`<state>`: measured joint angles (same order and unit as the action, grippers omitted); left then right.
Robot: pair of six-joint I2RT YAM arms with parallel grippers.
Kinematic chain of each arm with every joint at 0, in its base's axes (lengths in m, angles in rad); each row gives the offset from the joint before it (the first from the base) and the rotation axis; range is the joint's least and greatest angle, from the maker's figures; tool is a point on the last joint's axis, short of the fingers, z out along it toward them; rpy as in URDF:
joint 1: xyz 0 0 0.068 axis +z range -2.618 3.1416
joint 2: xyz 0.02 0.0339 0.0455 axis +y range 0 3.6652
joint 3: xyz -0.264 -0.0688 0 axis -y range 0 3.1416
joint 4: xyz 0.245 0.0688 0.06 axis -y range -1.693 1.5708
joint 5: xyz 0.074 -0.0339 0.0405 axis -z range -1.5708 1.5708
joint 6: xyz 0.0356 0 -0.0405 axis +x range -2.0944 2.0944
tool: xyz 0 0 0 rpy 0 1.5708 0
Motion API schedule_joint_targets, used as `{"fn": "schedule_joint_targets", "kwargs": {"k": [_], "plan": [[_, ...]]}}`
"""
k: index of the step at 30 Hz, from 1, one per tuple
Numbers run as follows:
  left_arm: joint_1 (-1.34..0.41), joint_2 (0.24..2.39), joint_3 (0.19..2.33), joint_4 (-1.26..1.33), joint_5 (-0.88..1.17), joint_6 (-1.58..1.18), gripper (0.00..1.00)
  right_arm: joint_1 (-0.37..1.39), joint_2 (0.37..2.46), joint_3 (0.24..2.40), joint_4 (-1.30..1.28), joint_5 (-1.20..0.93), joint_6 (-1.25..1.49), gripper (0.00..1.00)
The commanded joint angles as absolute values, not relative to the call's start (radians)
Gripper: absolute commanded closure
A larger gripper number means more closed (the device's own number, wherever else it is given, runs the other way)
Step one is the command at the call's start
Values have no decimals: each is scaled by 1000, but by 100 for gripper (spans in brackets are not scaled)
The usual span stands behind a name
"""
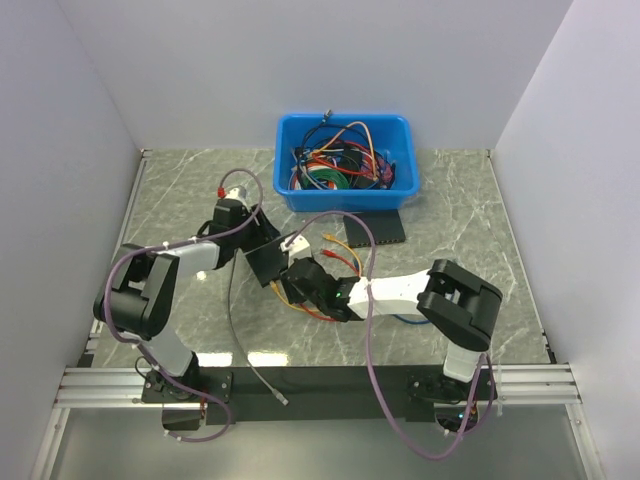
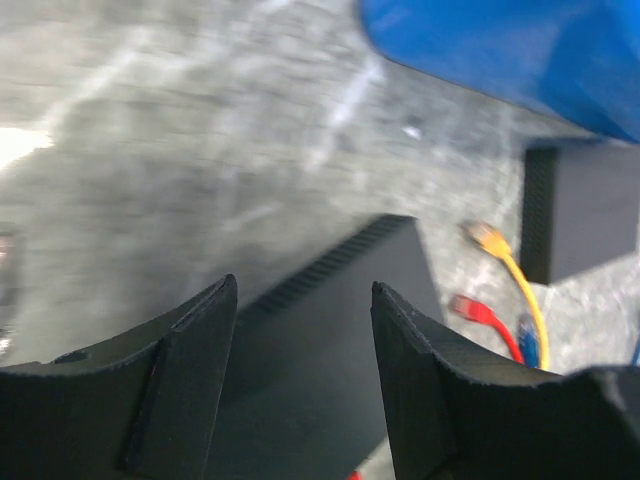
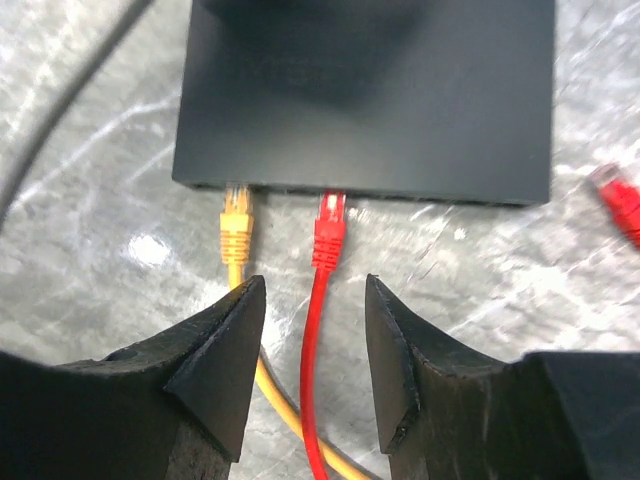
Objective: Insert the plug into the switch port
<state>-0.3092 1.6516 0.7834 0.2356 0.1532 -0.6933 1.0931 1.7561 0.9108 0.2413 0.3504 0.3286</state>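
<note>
The black switch (image 3: pixel 370 90) lies flat on the marble table, with its port edge (image 3: pixel 440 192) facing my right gripper (image 3: pixel 314 280). A yellow plug (image 3: pixel 235 215) and a red plug (image 3: pixel 330 225) sit in two ports. The red cable runs between the right jaws, which stand open and do not touch it. My left gripper (image 2: pixel 303 285) hovers open over the switch (image 2: pixel 340 340) from the other side, holding nothing. Only a short piece of blue cable (image 2: pixel 527 338) shows in the left wrist view; I cannot make out its plug. More blue cable (image 1: pixel 405 321) peeks from under the right arm.
A blue bin (image 1: pixel 345 160) full of tangled cables stands at the back. A second black box (image 1: pixel 375 228) lies in front of it. Loose yellow (image 2: pixel 487 238) and red (image 2: pixel 470 308) plugs lie beside the switch. A grey cable (image 1: pixel 245 350) trails toward the front edge.
</note>
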Motion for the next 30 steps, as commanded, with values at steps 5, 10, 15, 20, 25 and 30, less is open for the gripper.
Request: {"fn": "schedule_joint_targets", "kwargs": {"k": [5, 10, 15, 20, 25, 30], "plan": [[-252, 1695, 795, 212, 172, -670, 39, 1100, 1810, 960, 247, 356, 359, 50], [-250, 1709, 776, 230, 212, -663, 41, 1100, 1851, 986, 236, 350, 364, 58], [-250, 1721, 755, 242, 229, -652, 42, 1101, 1890, 1006, 227, 348, 365, 70], [-250, 1762, 744, 278, 300, -631, 45, 1098, 1916, 1022, 224, 348, 364, 80], [-252, 1804, 750, 291, 356, -620, 47, 1092, 1921, 1031, 222, 350, 357, 85], [-252, 1816, 735, 322, 383, -621, 50, 1083, 1917, 1071, 195, 373, 324, 87]]}}
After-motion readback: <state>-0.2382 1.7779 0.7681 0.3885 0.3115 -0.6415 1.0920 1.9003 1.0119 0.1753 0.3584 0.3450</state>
